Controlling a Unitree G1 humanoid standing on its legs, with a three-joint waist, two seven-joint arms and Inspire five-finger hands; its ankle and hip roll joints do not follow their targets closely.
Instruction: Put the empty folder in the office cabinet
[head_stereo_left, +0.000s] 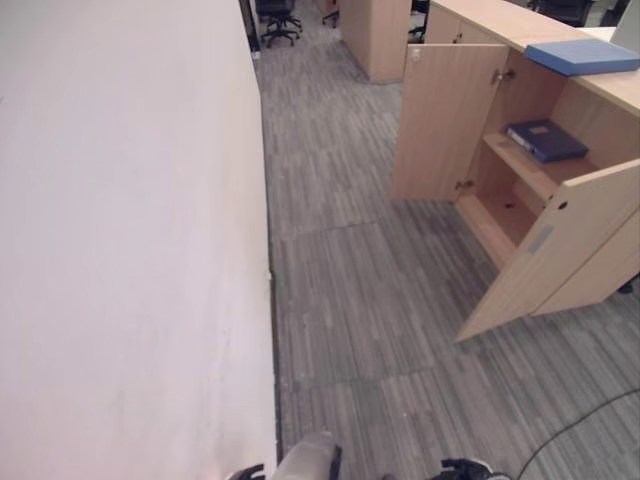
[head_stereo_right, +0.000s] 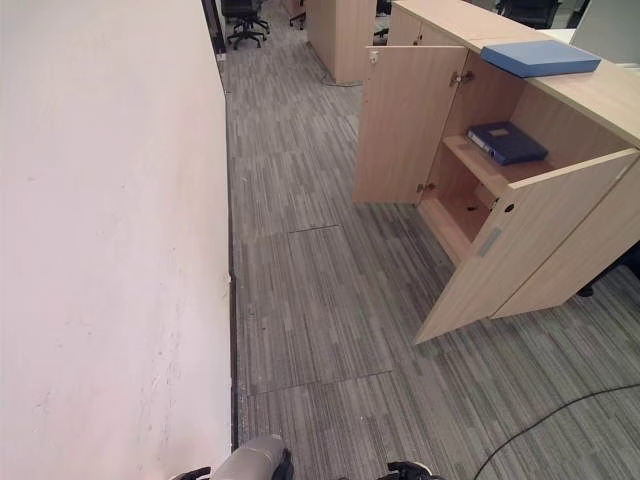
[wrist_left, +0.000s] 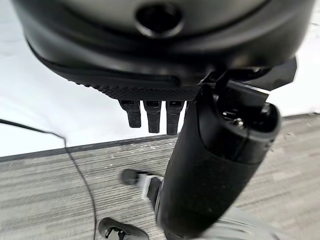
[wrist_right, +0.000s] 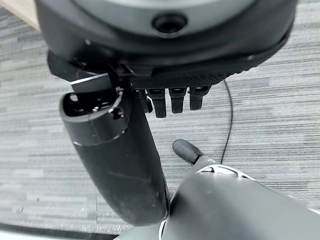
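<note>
The wooden office cabinet stands to my right with both doors open. A dark blue folder lies flat on its upper shelf, and the lower shelf is bare. A light blue folder lies on the cabinet's top. My left hand hangs by my side over the carpet, fingers relaxed and holding nothing. My right hand hangs the same way with an empty palm and loose fingers. Both hands are far from the cabinet.
A long white wall runs along my left. Grey striped carpet stretches between wall and cabinet. The near open door juts out into the floor. Another wooden unit and an office chair stand farther back.
</note>
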